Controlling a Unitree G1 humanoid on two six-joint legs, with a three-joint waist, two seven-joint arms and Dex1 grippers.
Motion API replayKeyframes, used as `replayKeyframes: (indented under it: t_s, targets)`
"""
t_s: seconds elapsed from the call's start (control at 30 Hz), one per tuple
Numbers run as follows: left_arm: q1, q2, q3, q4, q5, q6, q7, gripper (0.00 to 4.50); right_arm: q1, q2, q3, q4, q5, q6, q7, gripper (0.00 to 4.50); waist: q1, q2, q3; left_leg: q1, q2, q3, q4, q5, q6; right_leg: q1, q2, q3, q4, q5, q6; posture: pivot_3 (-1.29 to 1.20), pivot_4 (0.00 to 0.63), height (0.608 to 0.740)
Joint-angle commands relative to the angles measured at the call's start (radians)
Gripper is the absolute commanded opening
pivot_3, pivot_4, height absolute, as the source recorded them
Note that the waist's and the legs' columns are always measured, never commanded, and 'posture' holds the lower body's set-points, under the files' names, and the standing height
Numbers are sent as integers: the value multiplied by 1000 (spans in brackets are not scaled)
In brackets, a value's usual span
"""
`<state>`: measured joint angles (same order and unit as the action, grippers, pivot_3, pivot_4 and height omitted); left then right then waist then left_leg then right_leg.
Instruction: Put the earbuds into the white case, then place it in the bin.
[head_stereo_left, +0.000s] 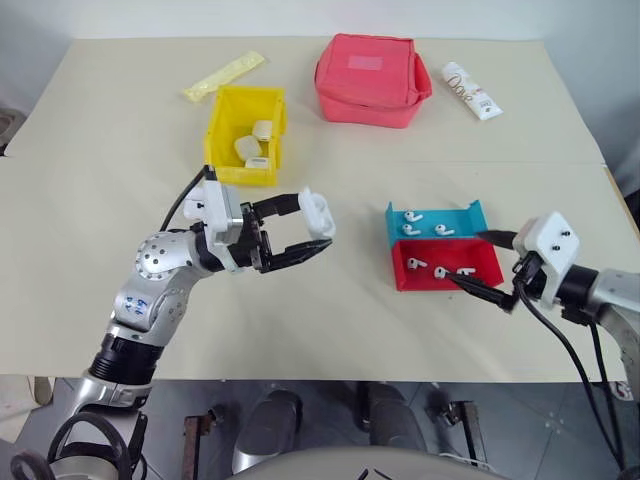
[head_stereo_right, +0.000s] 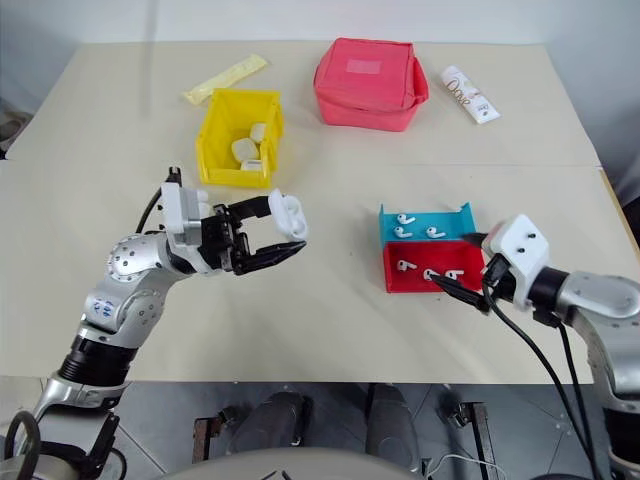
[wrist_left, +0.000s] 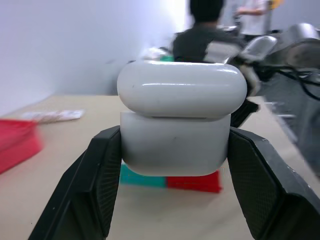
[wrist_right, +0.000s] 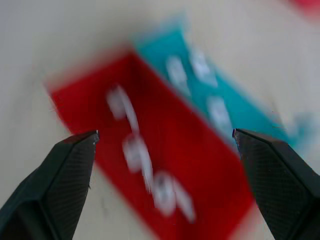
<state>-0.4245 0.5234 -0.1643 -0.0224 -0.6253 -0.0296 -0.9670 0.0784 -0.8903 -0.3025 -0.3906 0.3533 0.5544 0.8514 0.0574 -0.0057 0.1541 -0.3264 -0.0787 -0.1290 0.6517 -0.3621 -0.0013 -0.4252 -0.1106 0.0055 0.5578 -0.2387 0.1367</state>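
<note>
Left wrist view put the white case (wrist_left: 176, 125) dead centre, pinched across its lower body between the two black fingers (wrist_left: 100, 180) of the left gripper (head_stereo_left: 312, 226), which was clenched on it. By the look of it the case would be light, rigid and slick, its glossy rounded shell offering little friction, so the flat side faces below the lid seam seemed the safest place to hold; squeezing the lid itself might pop it or let the case squirt free. It was a small white rounded box, lid set off by a thin dark seam. In the left eye view it hung above the surface (head_stereo_left: 340, 320) just left of centre, below the bin (head_stereo_left: 246, 135), which already held similar white cases. Right of centre, earbuds (head_stereo_left: 428, 268) lay in the red tray (head_stereo_left: 444, 268) and blue tray (head_stereo_left: 432, 222). The right gripper (head_stereo_left: 485, 262) hovered at the red tray's edge, released and empty.
</note>
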Motion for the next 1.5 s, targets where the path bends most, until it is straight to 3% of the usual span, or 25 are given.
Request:
replayKeyframes:
  t_s: [0.03,0.33,0.4,0.63,0.73,0.8,1.0,1.13,1.17,1.27,1.43,1.5]
  targets:
    - [-41,-46,7,96,52,-83,-115,2784,70,-1,-144,-112,24,136,-68,4500,-3,0,0,0,0,1,0,0,0,0,0,0,0,0,0,0,150,740]
    - [-91,-121,0,209,141,-64,-183,2784,352,116,-447,-349,36,197,-100,4500,0,-2,-1,0,2,1,0,0,1,1,2,1,-1,1,1,0,150,740]
    - [-86,-127,0,195,154,-47,-176,2784,381,137,-467,-389,56,211,-101,4110,-1,-3,-1,1,1,1,0,0,1,1,2,2,-1,1,2,0,150,740]
    - [-27,-136,11,51,152,26,-130,2784,416,147,-482,-481,125,302,-106,4110,-3,-2,-1,2,3,-2,-2,-1,1,1,3,3,-1,1,2,0,150,740]
    - [7,-132,16,-5,155,51,-106,2784,406,125,-475,-503,152,337,-104,3583,-3,-2,-1,3,3,-1,-2,-1,1,1,3,4,-1,1,2,0,150,740]
    - [27,-130,18,-33,158,63,-93,2784,392,92,-459,-508,171,370,-96,3583,-2,-2,-1,3,3,-1,-1,-1,1,1,3,4,-1,1,2,0,150,740]
    - [81,-122,20,-97,163,82,-73,2784,241,-21,-361,-486,267,521,-126,3583,-1,-3,-1,3,3,-1,-1,-1,2,1,3,4,-1,1,2,0,150,740]
    - [113,-114,27,-136,162,91,-57,2784,132,-83,-276,-483,322,613,-140,2735,2,-3,-2,2,3,-1,0,-1,2,1,3,3,-1,1,2,0,150,740]
    - [120,-116,24,-141,165,88,-54,2784,66,-139,-193,-445,314,625,-132,2453,1,-3,-2,2,3,-1,0,-1,2,1,3,3,-2,1,2,0,150,740]
    - [136,-119,23,-153,171,82,-47,2784,-75,-310,25,-364,299,705,-106,2453,-4,-1,-1,2,2,1,1,-2,3,1,2,4,-2,2,2,0,150,740]
    - [158,-119,31,-173,177,77,-35,2784,-300,-293,210,-275,270,675,-134,2453,-2,-3,-2,1,4,1,1,-3,2,0,3,1,-3,1,1,0,150,740]
    - [166,-119,30,-180,180,75,-32,2784,-371,-288,277,-237,248,676,-138,2077,-3,-3,-2,-1,3,1,1,-2,2,-1,2,1,-2,1,1,0,150,740]
